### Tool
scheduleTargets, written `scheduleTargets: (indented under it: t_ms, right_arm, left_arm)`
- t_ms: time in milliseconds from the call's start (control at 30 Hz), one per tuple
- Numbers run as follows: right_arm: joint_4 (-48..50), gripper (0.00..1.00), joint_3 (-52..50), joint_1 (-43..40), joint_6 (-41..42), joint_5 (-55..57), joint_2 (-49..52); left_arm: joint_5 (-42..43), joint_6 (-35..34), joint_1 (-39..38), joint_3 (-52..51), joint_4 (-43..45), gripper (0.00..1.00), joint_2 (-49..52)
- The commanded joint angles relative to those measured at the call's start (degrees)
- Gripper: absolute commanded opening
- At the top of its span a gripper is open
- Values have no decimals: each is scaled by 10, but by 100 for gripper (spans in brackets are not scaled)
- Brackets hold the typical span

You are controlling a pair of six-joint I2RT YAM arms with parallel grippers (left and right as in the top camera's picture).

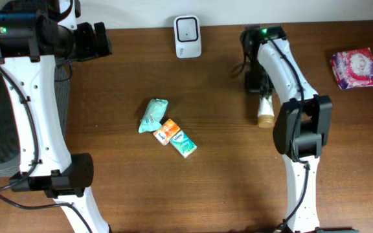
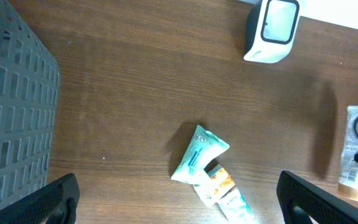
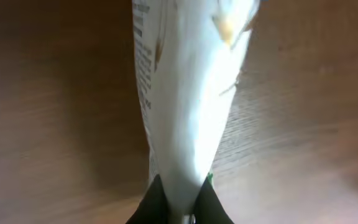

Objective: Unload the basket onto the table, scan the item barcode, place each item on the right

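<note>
Brown wooden table (image 1: 225, 188), perhaps pale wall (image 1: 141, 10)

White tube (image 3: 185, 93), teal pouch (image 1: 153, 115), orange box (image 1: 166, 131), perhaps floral pink packet (image 1: 356, 68)

Overhead looks straight down on the brown wooden table (image 1: 225, 181). Left wrist, high, shares its white box-shaped scanner (image 2: 271, 30); right wrist faces a white plastic tube (image 3: 185, 93) closely.

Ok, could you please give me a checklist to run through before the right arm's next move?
1. Right gripper shut on the white tube: ok.
2. Tube lifted clear of the table: cannot tell.
3. Tube's barcode turned toward the scanner: cannot tell.
4. Way from tube to scanner free of other items: ok.
5. Left gripper open and apart from the scanner: ok.
</note>
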Motion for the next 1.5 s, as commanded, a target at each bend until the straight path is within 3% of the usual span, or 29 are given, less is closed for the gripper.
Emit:
scheduleTargets:
  t_ms: [0,100,200,267,333,467,600,700,767,833,867,933,967,1000,1133,1267,1333,1400,1467]
  right_arm:
    - [37,5,-77,20,20,66,-23]
    - [55,33,-105,45,19,33,-23]
    - [67,36,-75,85,-31,-109,-24]
    - [54,54,-31,105,-43,-148,-24]
    - [18,65,32,105,-43,-143,-24]
    - [-42,95,121,-1,-69,-158,-24]
    - [-34,96,47,-131,-226,-403,-22]
    - [26,95,-46,-170,-242,-498,-22]
    - [116,86,-148,-179,-238,-545,-22]
    - [164,80,-193,-176,-238,-577,-22]
    - [181,73,-205,-174,-236,-586,-22]
    - [200,42,-209,-163,-226,-586,-22]
    - [211,19,-209,-156,-202,-585,-22]
    - [220,4,-209,-150,-188,-586,-22]
    - [238,4,-176,-130,-156,-676,-23]
    - [257,4,-34,-93,-118,-765,-23]
    - [356,4,33,-58,-35,-741,-23]
    - [479,4,42,-31,87,-654,-23]
    - [592,4,41,-1,152,-570,-18]
  left_arm:
    - [6,3,0,7,-1,99,-15]
    - [6,3,0,7,-1,99,-15]
    - [6,3,0,7,-1,99,-15]
    - [6,3,0,7,-1,99,-15]
    - [6,3,0,7,-1,99,-15]
    - [6,3,0,7,-1,99,-15]
    - [6,3,0,7,-1,99,-15]
    - [6,3,0,7,-1,99,-15]
    - [6,3,0,7,-1,99,-15]
    - [6,3,0,7,-1,99,-15]
    - [6,3,0,7,-1,99,-15]
    - [6,3,0,7,-1,99,-15]
    - [6,3,0,7,-1,99,-15]
    - [6,3,0,7,-1,99,-15]
    - [6,3,0,7,-1,99,-15]
    - [6,3,0,7,-1,99,-15]
    - [6,3,0,7,-1,99,-15]
    - [6,3,0,7,-1,99,-15]
    - [6,3,0,7,-1,99,-15]
